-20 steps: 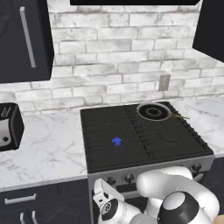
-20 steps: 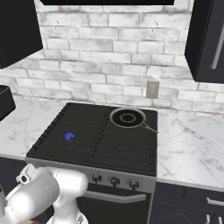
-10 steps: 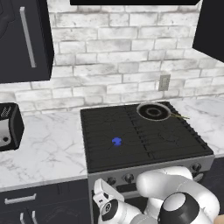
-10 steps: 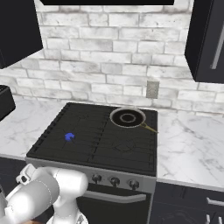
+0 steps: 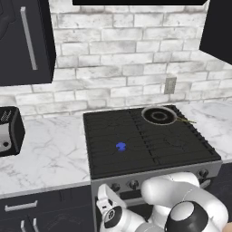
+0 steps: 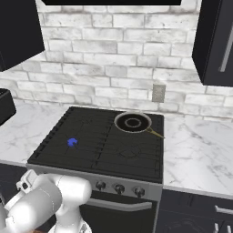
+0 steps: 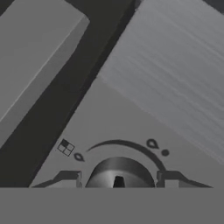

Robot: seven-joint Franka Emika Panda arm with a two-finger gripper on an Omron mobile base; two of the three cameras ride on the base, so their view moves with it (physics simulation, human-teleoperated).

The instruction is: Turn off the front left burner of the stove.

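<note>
Fingertips (image 7: 70, 178) of the gripper (image 7: 118, 180) stand either side of a dark round knob (image 7: 119, 173) on the grey steel front strip (image 7: 131, 131) of the stove (image 5: 149, 140); whether they press on it I cannot tell. Beyond, on the near left of the cooktop, the front left burner (image 5: 120, 146) shows a small blue flame. Farther back on the right sits a silver-rimmed pan (image 5: 158, 115).

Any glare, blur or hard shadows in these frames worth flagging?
Left base view: flat, even rendered light, blue flame crisp on the stove. Right base view: same, pan sharp. Hand view: knob soft-edged from closeness, no glare.
</note>
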